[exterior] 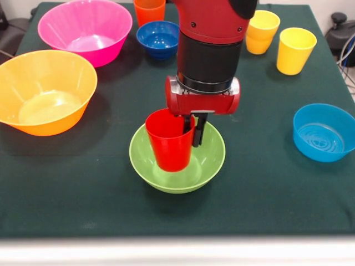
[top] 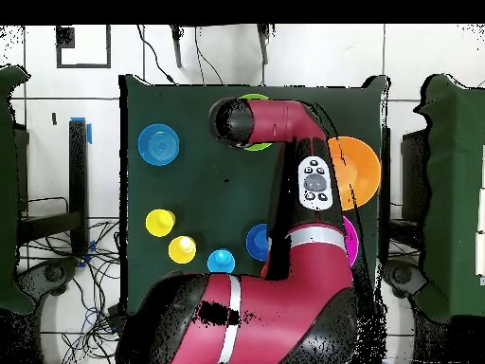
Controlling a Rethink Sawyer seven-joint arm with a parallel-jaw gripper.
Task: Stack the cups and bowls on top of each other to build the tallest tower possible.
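The gripper (exterior: 193, 133) holds the red cup (exterior: 170, 139) by its far-right rim, one finger inside and one outside the wall, the cup upright and low inside the green bowl (exterior: 177, 157) near the table's front centre in the front view. Seating appears not yet complete: the cup should be lowered straight down onto the middle of the bowl floor, kept level, and the jaws released only once it rests flat. The remaining pieces stand unstacked, among them the pink bowl (exterior: 86, 29), yellow-orange bowl (exterior: 44, 91) and two yellow cups (exterior: 295, 50).
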